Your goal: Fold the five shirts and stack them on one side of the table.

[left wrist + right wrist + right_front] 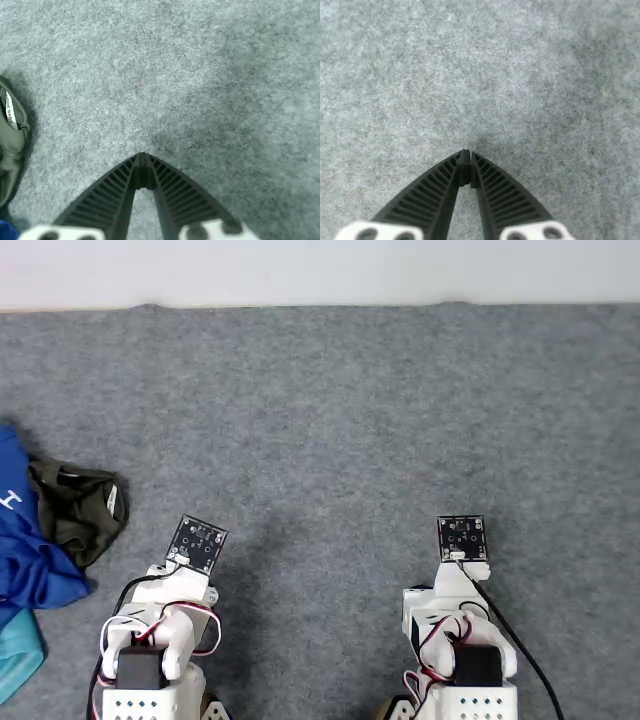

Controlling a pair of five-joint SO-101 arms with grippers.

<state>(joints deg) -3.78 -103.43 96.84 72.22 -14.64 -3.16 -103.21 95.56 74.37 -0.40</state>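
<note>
Three shirts; left tool, right tool closed

Shirt heap at nine o'clock on the worktop
Left arm and right arm stand side by side at six.

Grey table bears blue shirt, olive shirt, teal shirt

High view overlooks the table; wrist views face it closely.
</note>
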